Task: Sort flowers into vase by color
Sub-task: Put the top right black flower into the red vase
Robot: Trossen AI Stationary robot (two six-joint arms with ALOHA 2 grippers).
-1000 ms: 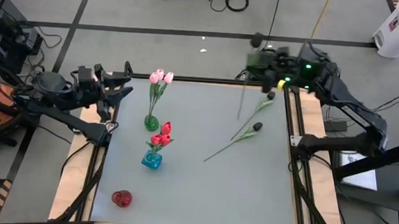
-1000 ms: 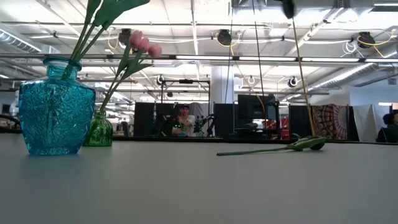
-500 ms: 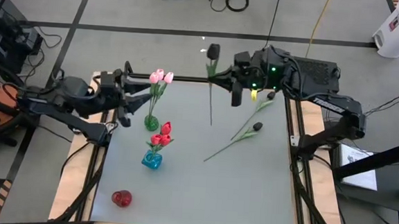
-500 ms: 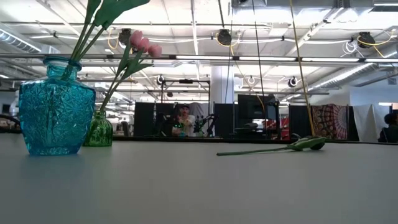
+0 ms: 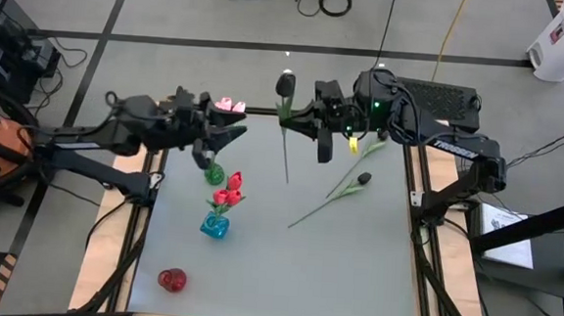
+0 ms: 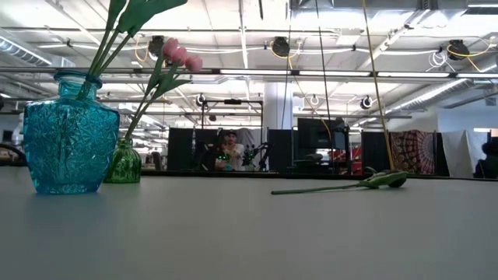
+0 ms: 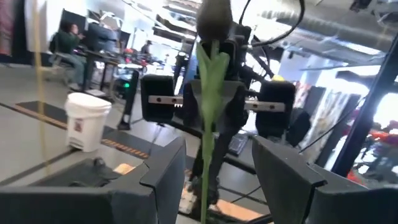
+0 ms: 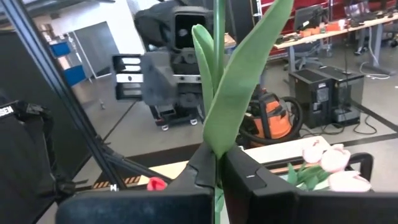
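Note:
My right gripper is shut on a black tulip, held high over the far middle of the table, head up. My left gripper is open and empty, level with it and a little to its left, fingers pointing at the stem without touching. Pink tulips stand in a green vase. Red tulips stand in a blue vase. Another black tulip lies flat on the table at the right. My right gripper pinches the tulip's green stem between its two fingers, just below where the long leaf springs off. The fingers come level from the table's right side and lie across the stem. The tulip stands roughly upright, clear of the table, its lower stem hanging free.
A small red vase stands near the table's near left corner. A further green stem lies under my right arm. In the low view, people sit at desks far behind the table.
My right gripper has swung from the far right corner toward the table's left, carrying the black tulip clear of the table. My left gripper has moved toward the table's right, over the pink tulips, toward the held tulip.

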